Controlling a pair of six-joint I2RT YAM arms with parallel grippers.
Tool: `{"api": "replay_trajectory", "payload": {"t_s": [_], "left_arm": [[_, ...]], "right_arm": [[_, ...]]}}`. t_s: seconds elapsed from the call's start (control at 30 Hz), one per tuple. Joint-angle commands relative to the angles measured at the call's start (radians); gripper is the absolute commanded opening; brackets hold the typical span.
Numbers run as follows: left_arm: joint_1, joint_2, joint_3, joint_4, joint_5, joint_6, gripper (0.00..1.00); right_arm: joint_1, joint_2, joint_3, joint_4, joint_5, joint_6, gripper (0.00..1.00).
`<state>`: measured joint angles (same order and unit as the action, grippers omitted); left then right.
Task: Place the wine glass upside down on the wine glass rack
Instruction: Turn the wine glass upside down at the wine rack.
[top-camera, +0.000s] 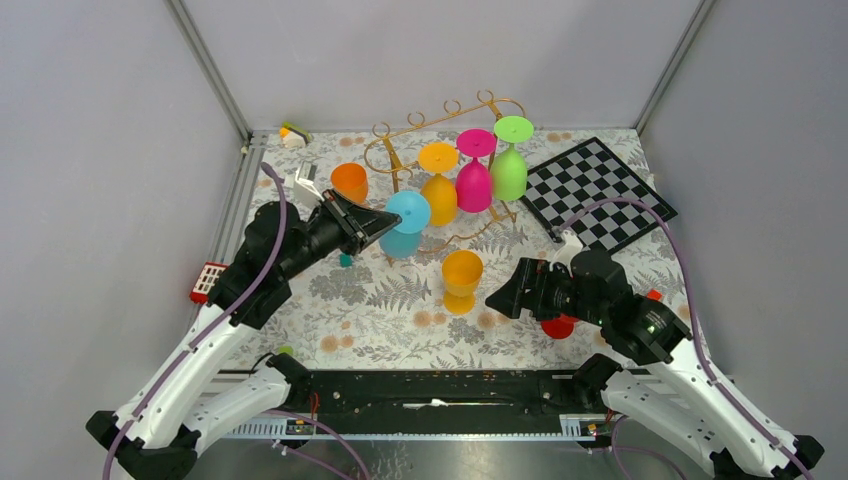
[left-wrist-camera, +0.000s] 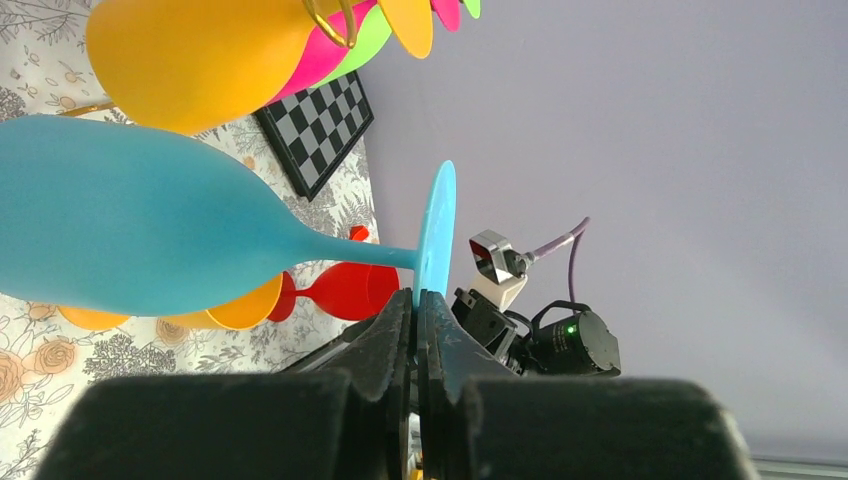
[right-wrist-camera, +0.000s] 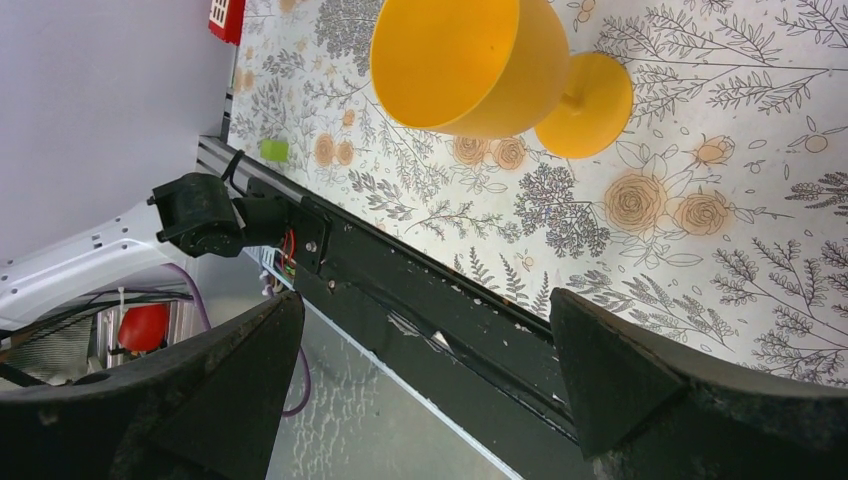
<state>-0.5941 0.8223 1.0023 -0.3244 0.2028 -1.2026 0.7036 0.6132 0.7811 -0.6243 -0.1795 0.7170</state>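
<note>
The left gripper (top-camera: 385, 222) pinches the foot rim of the translucent blue plastic wine glass (top-camera: 405, 228), inverted just ahead, seemingly not yet hung on the gold wire rack (top-camera: 415, 122) beyond; the right gripper (top-camera: 505, 292) gapes empty.

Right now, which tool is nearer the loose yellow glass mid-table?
Right. The right tool hangs open just right of the yellow glass. The left tool is farther off, behind it and to its left, pinching the blue glass by its foot.
</note>
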Motion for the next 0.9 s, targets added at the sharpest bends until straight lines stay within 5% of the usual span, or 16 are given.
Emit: {"api": "replay_trajectory", "payload": {"t_s": [0.0, 0.87], "left_arm": [[0.013, 0.008, 0.049, 0.100, -0.016, -0.011, 0.00], [0.103, 0.100, 0.016, 0.232, -0.014, -0.150, 0.00]], "right_arm": [[-0.009, 0.010, 0.016, 0.003, -0.012, -0.021, 1.00], [-0.010, 0.008, 0.016, -0.014, 0.005, -0.036, 1.00]]}}
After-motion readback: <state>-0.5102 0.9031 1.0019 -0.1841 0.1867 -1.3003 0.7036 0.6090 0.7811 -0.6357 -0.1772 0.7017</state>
